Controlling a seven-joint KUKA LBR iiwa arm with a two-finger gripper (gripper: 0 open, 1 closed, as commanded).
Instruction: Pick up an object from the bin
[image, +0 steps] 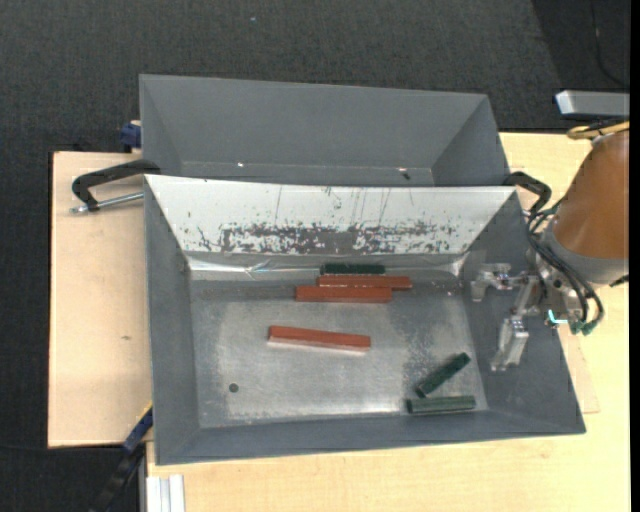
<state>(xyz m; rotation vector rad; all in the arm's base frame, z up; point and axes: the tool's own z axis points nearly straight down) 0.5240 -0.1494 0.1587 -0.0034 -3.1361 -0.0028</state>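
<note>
Two candidates near gripper (508, 348): tilted green bar (443, 374), flat green bar (441, 405). Gripper opening: cannot tell. Centre to the right of tilted one, not straddling its width.

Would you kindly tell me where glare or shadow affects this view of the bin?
In the camera view, the bin's back wall glares pale under the strongest light; the floor has a duller sheen around the middle red-brown bar; the tilted dark green bar stands out dark near the lower right corner; the gripper hangs over the shaded right wall.
</note>
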